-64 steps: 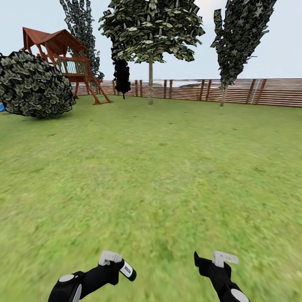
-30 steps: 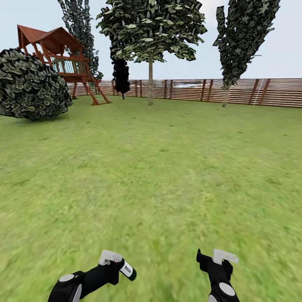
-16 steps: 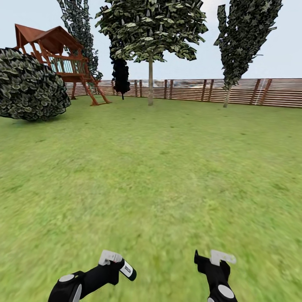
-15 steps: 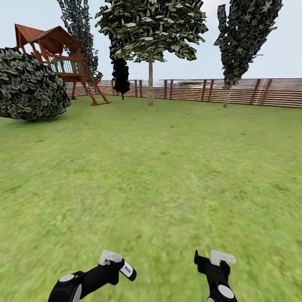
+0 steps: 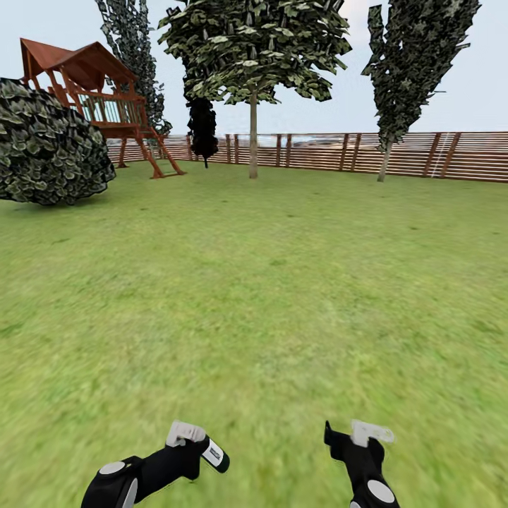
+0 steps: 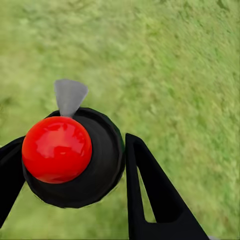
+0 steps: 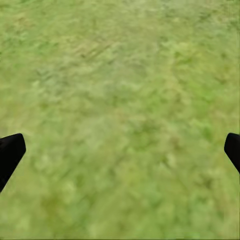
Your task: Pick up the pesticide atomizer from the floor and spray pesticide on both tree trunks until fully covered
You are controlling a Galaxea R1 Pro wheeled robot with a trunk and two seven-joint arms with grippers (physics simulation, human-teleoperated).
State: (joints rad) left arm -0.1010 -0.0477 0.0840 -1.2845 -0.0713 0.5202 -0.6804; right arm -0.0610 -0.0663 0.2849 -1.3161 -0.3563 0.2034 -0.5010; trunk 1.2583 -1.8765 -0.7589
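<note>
- We see the grass lawn (image 5: pixel 268 282) filling most of the head view, with a slatted wooden fence (image 5: pixel 423 152) across the upper part of the frame
- Three trees stand along the fence: a broad one (image 5: pixel 254 49) at upper centre with a thin pale trunk (image 5: pixel 253 137), a narrow one (image 5: pixel 413 63) at upper right, and another (image 5: pixel 130 42) at upper left behind the wooden playhouse (image 5: pixel 92 85)
- A round dark bush (image 5: pixel 49 152) sits at the left edge
- Our left gripper (image 5: pixel 200 444), at lower left, is closed around the pesticide atomizer (image 5: pixel 214 455); in the left wrist view its red-topped head (image 6: pixel 57 149) sits between the black fingers (image 6: pixel 150 190)
- Our right gripper (image 5: pixel 353 437), at lower right, is spread wide and holds nothing; only its fingertips (image 7: pixel 10 152) show at the edges of the right wrist view, over grass
</note>
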